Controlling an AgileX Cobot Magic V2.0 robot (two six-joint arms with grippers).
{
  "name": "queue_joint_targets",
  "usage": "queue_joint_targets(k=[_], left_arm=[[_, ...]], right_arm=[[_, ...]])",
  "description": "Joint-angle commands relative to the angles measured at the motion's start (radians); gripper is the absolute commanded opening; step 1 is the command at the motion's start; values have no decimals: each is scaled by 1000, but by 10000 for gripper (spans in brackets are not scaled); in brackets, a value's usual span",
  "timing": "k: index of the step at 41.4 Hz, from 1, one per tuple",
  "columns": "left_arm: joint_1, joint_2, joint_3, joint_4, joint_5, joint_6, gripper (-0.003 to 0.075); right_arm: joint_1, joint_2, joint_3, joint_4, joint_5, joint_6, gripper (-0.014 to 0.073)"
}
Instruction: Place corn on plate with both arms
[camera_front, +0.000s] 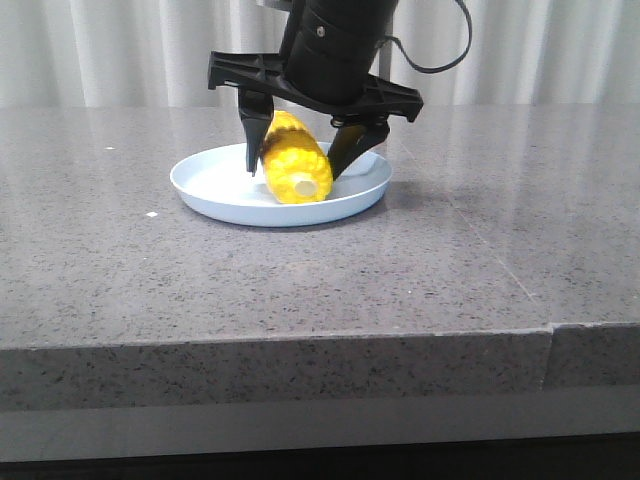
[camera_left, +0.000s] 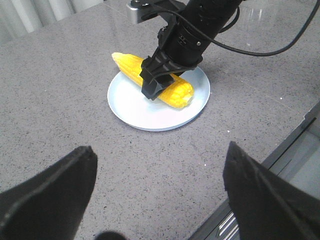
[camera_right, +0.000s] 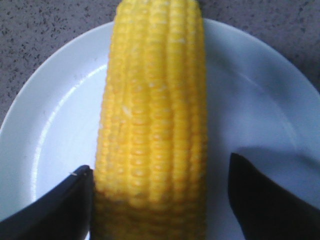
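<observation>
I see a big grey speckled table (camera_front: 480, 260) under everything. On it sits the plate (camera_front: 215, 195), round and pale blue. The corn (camera_front: 293, 162) is in the plate, one end resting on it and the pointed tip sticking out past the far rim. My right arm (camera_front: 335, 40) comes down over the plate. The right gripper (camera_front: 303, 158) has its two black fingers (camera_front: 254, 128) low, one on each side of the corn. In the right wrist view the corn (camera_right: 152, 125) lies between the fingers (camera_right: 55, 210). One finger is right against it, and the other has a gap, so they look partly apart and not squeezing it.

My left gripper (camera_left: 160, 195) hangs well back from the plate (camera_left: 150, 107). Its fingers (camera_left: 47, 195) are spread wide with nothing between them, only bare table. A white curtain (camera_front: 120, 50) hangs behind the table.
</observation>
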Motion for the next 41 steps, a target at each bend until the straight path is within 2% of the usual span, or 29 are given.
queue_joint_targets(k=[1,8,16,22,41], left_arm=[[-7,2,-25,-15,-71,-8,515],[-7,2,-25,-15,-71,-8,515],[-7,2,-25,-15,-71,-8,515],[-7,2,-25,-15,-71,-8,515],[-7,2,-25,-15,-71,-8,515]], right_arm=[[0,-79,-32,-2,-48,2,592],[0,-171,-32,-49,-15,-29,592],[0,-363,36,-58,103,-305,592],[0,-548,174,-62,132,-415,592],[0,-1105,625,-59,179,-434,592]])
